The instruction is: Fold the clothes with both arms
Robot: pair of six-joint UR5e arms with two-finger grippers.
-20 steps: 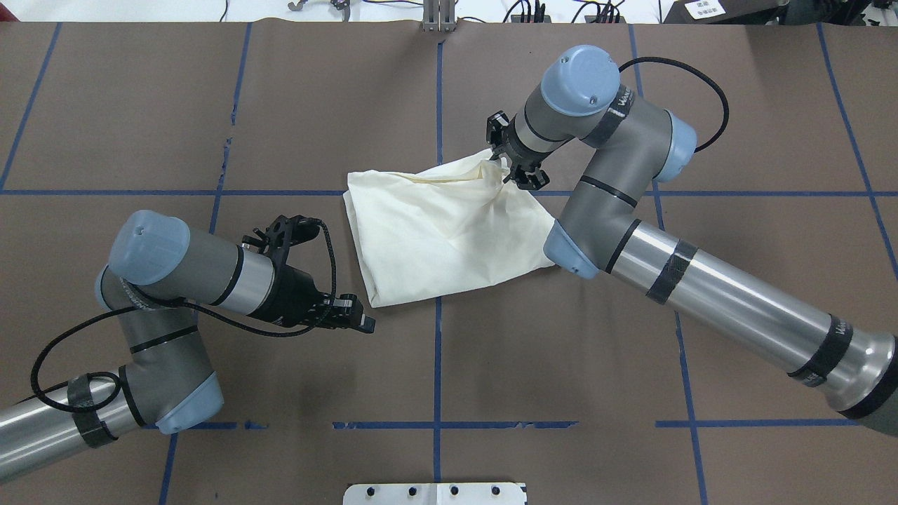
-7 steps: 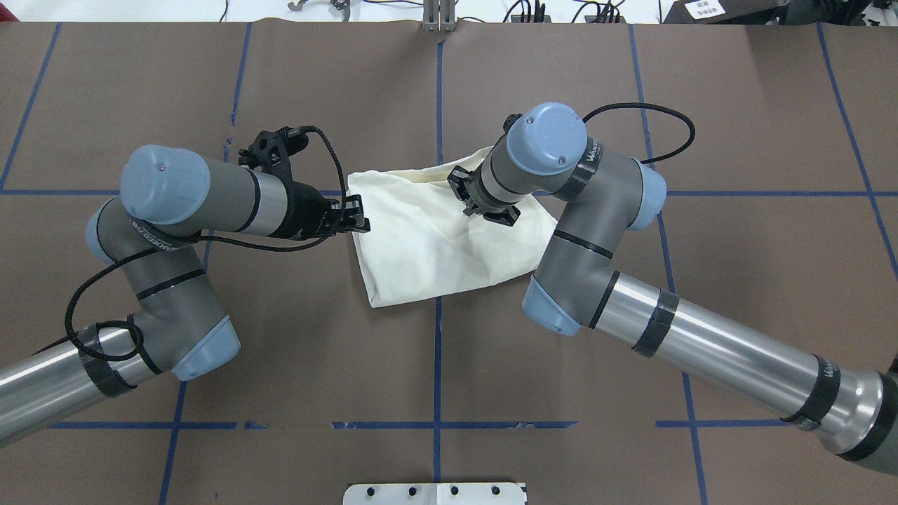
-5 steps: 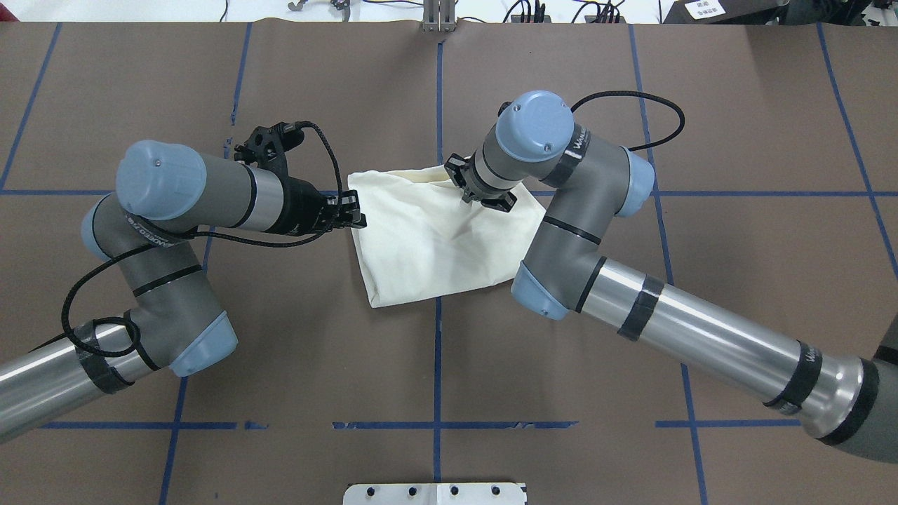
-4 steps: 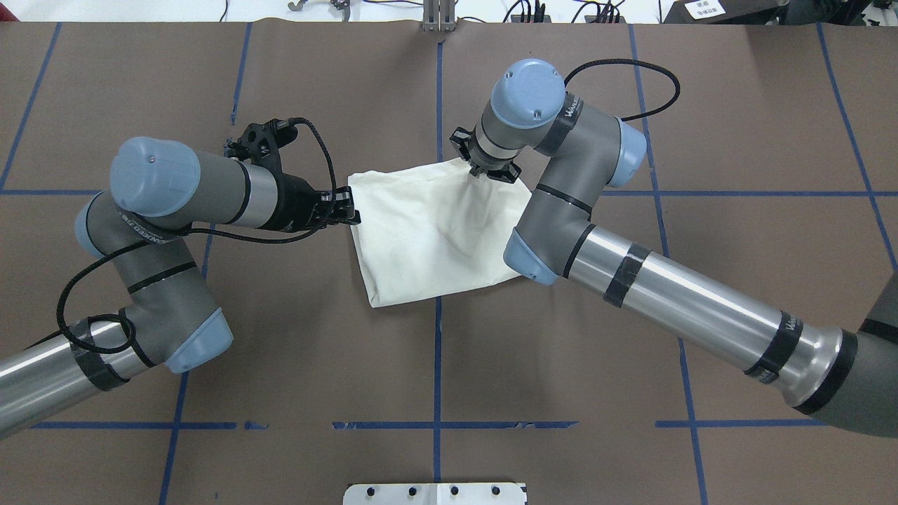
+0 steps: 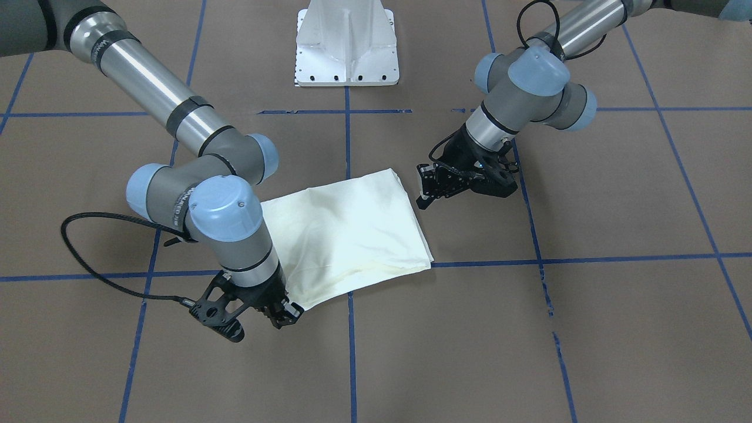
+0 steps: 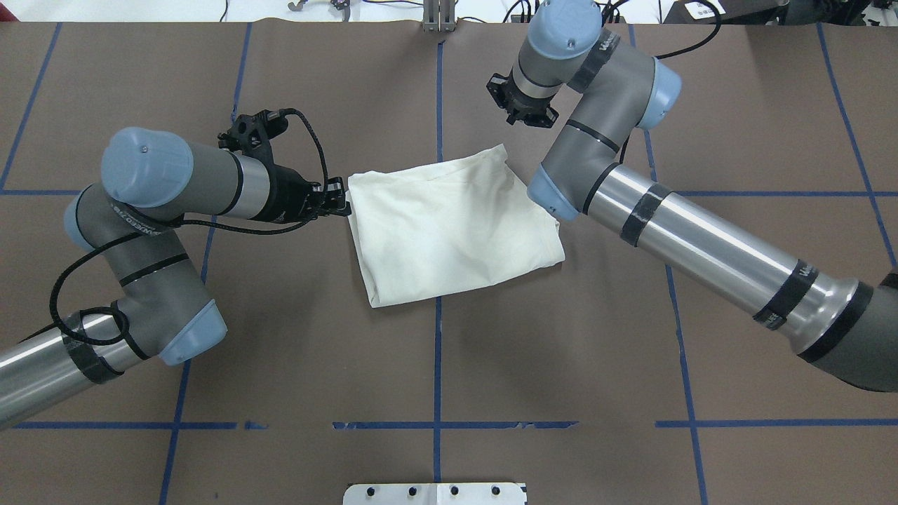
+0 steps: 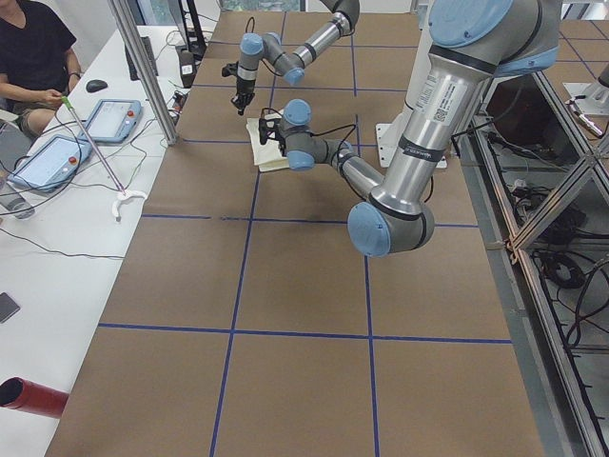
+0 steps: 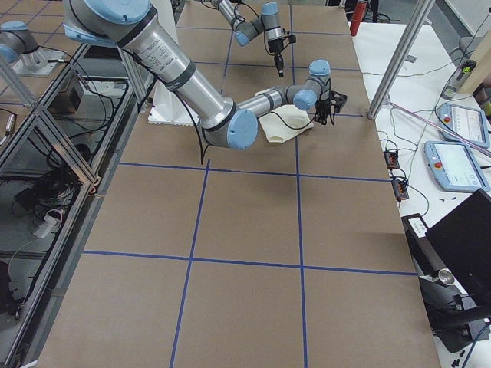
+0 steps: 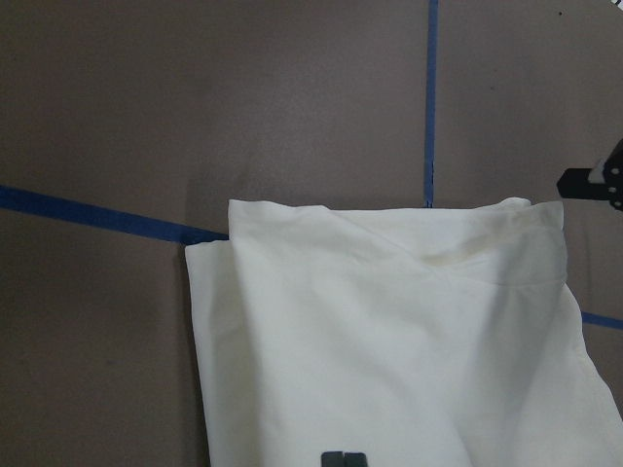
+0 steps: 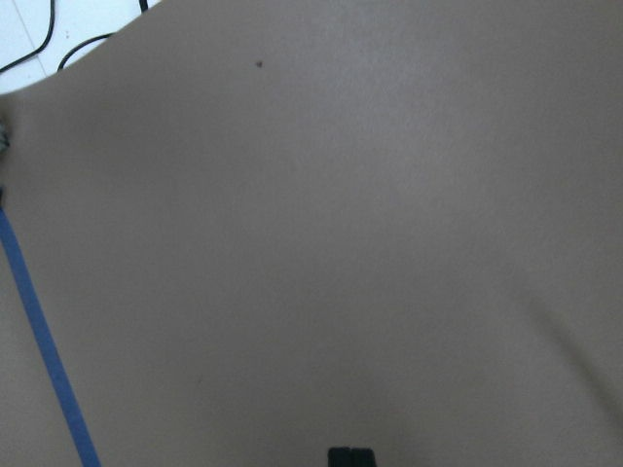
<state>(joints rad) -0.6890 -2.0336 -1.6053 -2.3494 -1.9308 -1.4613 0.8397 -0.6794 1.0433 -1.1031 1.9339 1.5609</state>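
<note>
— Nearest the robot?
— White base plate at the near edge of the brown surface, with blue tape lines crossing it

— Then the shirt?
— Yes, cream T-shirt out in the middle, folded into a rough rectangle. Lies flat, plain side up, askew over a tape crossing, with soft creases along the far edge

— Left side?
— Left arm bent in low from the robot's left, black cable looping over the wrist. At its tip, left jaws pressed together, pads side by side in the wrist view. Tips just beside the shirt's far-left corner. Hard to tell whether touching the cloth, but nothing seen pinched between them

— And the right?
— Right arm stretched across from the other side, blue elbow cap over the shirt's right edge. Further out, right jaws beyond the far-right corner, pointing down over bare surface, apart from the cloth. Closed as well, going by the wrist view, and holding nothing

— Beyond the surface?
— White bench along the far side, seen from the left end. On it two tablets. Over it a thin stick with a claw end, held by a seated person in black
</note>
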